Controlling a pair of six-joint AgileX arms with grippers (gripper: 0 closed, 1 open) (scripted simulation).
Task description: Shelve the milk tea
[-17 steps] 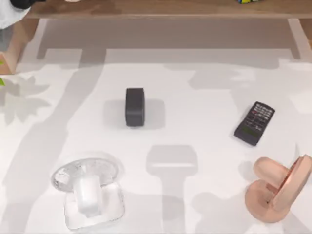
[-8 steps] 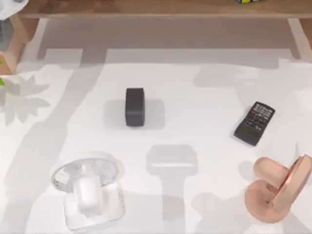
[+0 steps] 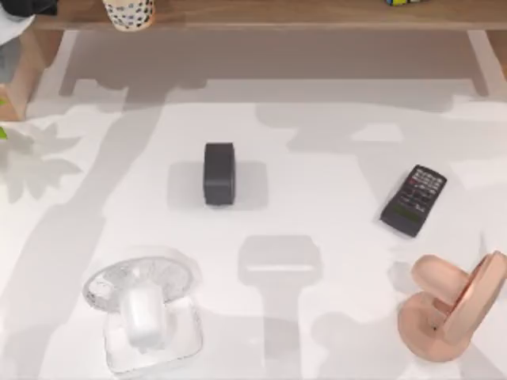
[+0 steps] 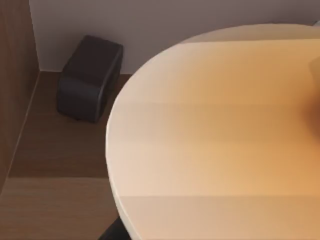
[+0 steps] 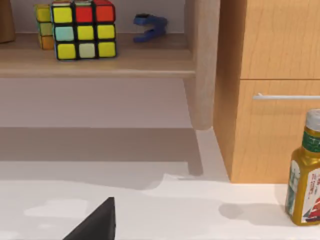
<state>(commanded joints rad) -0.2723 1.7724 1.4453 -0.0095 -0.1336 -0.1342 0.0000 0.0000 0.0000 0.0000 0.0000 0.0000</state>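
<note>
The milk tea (image 3: 129, 12) shows at the far left of the wooden shelf (image 3: 317, 14) along the back edge, its speckled pearl base toward the camera. In the left wrist view its orange-tan side (image 4: 215, 135) looms very close over the shelf board. My left gripper (image 3: 28, 6) is at the top left corner, just left of the cup and not shut on it. A dark part of my right gripper (image 5: 97, 222) hangs low over the white table, facing the shelf's right end.
On the table lie a black box (image 3: 219, 172), a dark calculator (image 3: 413, 199), a pink stand (image 3: 451, 309) and a clear fan-shaped object (image 3: 142, 317). A colour cube (image 5: 84, 29), blue clip (image 5: 150, 26) and dark box (image 4: 90, 77) sit on the shelf. A yellow bottle (image 5: 306, 172) stands by the cabinet.
The milk tea has come into the top view at the shelf's far left, where it was out of view half a second ago. The shadows on the table have shifted.
</note>
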